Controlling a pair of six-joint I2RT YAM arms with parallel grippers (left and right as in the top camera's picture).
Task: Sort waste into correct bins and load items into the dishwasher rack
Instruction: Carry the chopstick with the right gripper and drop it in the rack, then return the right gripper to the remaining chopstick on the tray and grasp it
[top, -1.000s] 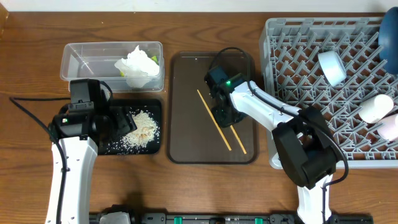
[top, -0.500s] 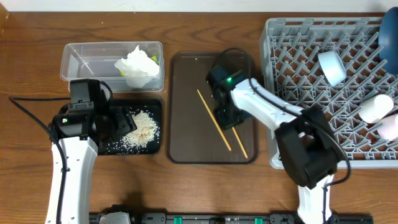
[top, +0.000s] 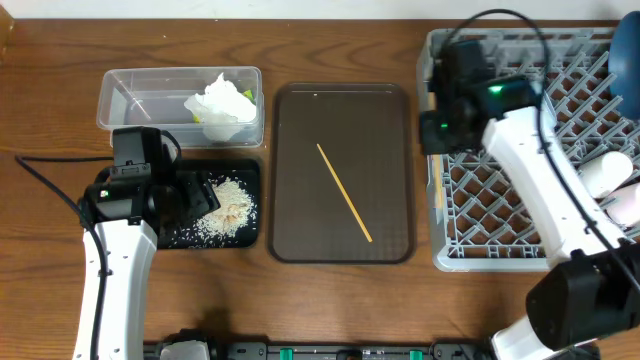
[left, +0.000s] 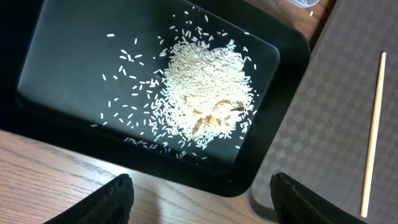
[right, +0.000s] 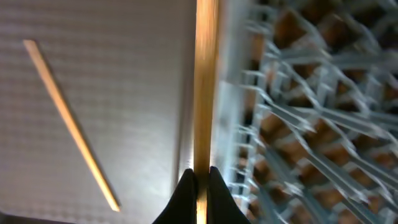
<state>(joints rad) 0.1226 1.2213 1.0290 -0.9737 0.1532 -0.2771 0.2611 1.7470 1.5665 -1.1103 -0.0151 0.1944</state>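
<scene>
My right gripper (top: 438, 150) (right: 199, 177) is shut on one wooden chopstick (right: 205, 87) (top: 437, 200), held over the left rim of the grey dishwasher rack (top: 560, 215) (right: 298, 124). The other chopstick (top: 345, 192) (right: 68, 118) (left: 373, 137) lies diagonally on the brown serving tray (top: 300, 130). My left gripper (top: 200, 195) (left: 208, 202) is open over the near edge of the black tray (top: 175, 235) (left: 68, 74), which holds a heap of rice (top: 228, 205) (left: 205, 93). The clear tub (top: 140, 100) contains the crumpled napkin (top: 220, 100) and a yellow-green wrapper (top: 247, 97).
Inside the rack, two cups (top: 605, 175) (top: 628, 205) lie at the right and the blue plate (top: 625, 50) stands in the back right corner. My right arm stretches across the rack's middle and hides part of it. Bare wooden table surrounds the trays.
My right gripper has lifted one chopstick off the brown tray and carried it right to the rack's left rim. One chopstick stays on the tray. The left arm has not moved.
</scene>
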